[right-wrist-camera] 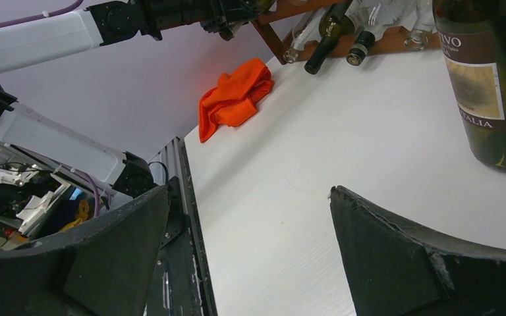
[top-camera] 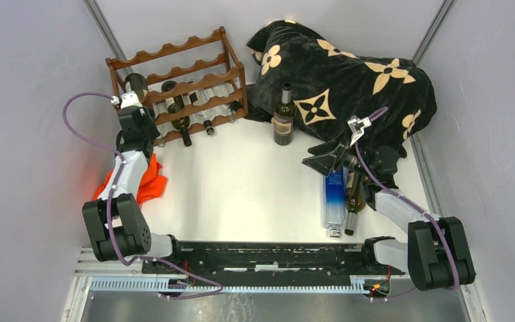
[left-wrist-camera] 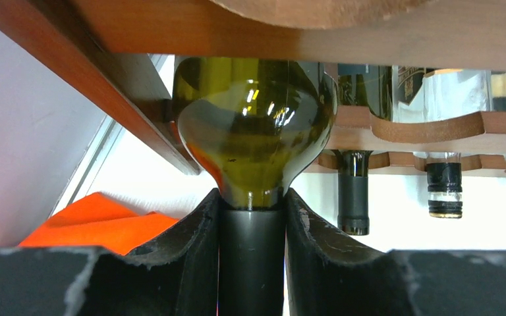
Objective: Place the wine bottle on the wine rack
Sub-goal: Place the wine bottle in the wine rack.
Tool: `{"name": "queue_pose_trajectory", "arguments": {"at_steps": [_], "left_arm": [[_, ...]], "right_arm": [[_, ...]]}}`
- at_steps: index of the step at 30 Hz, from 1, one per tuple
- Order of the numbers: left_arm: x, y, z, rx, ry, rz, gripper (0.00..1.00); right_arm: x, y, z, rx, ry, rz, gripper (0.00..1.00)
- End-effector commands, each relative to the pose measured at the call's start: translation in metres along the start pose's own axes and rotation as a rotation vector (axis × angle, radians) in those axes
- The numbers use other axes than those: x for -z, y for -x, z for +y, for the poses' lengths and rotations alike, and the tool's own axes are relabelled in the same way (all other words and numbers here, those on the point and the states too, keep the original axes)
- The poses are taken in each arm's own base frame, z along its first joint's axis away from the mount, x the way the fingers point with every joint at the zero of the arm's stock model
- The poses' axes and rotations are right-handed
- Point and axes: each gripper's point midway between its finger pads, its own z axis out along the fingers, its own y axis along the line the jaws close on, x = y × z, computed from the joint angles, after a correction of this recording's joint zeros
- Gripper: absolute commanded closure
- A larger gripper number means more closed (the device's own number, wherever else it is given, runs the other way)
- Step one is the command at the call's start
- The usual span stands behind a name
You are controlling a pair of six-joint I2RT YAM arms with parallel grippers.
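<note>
The wine rack [top-camera: 174,48] stands at the back left with several bottles lying in it. My left gripper [top-camera: 133,111] is shut on the black-capped neck of a green wine bottle [top-camera: 136,84], whose body lies in the rack's left end. In the left wrist view the gripper [left-wrist-camera: 252,224] clamps that neck just below the bottle's shoulder [left-wrist-camera: 253,131], under a rack beam [left-wrist-camera: 369,39]. My right gripper [top-camera: 322,157] hangs open over the table on the right, and in its own view [right-wrist-camera: 250,217] there is only bare table between its fingers.
A dark bottle [top-camera: 283,117] stands upright mid-table beside a black flowered blanket [top-camera: 349,80]. A blue bottle [top-camera: 334,201] and a dark one [top-camera: 354,198] lie under the right arm. An orange cloth [top-camera: 149,181] lies by the left arm. Other bottle necks [left-wrist-camera: 354,197] stick out of the rack.
</note>
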Motion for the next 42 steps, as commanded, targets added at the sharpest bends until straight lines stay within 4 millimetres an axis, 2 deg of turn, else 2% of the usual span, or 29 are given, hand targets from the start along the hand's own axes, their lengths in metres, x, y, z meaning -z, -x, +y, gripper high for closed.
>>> {"name": "queue_pose_trajectory", "arguments": {"at_steps": [1,8,18,32,42], "left_arm": [[0.013,0.086,0.006,0.018,-0.012,-0.280,0.98],[0.003,0.091,0.004,0.016,-0.018,-0.275,0.98],[-0.013,0.086,-0.002,0.032,-0.041,-0.251,0.98],[-0.030,0.081,0.008,0.050,0.028,-0.239,0.96],[-0.040,0.087,0.005,0.064,0.027,-0.238,0.92]], "right_arm": [[-0.002,0.020,0.017,0.086,0.061,-0.036,0.02],[-0.002,0.020,0.019,0.088,0.070,-0.038,0.02],[-0.001,0.020,0.018,0.090,0.068,-0.039,0.02],[-0.001,0.019,0.018,0.091,0.068,-0.039,0.02],[-0.001,0.020,0.018,0.096,0.069,-0.039,0.02]]}}
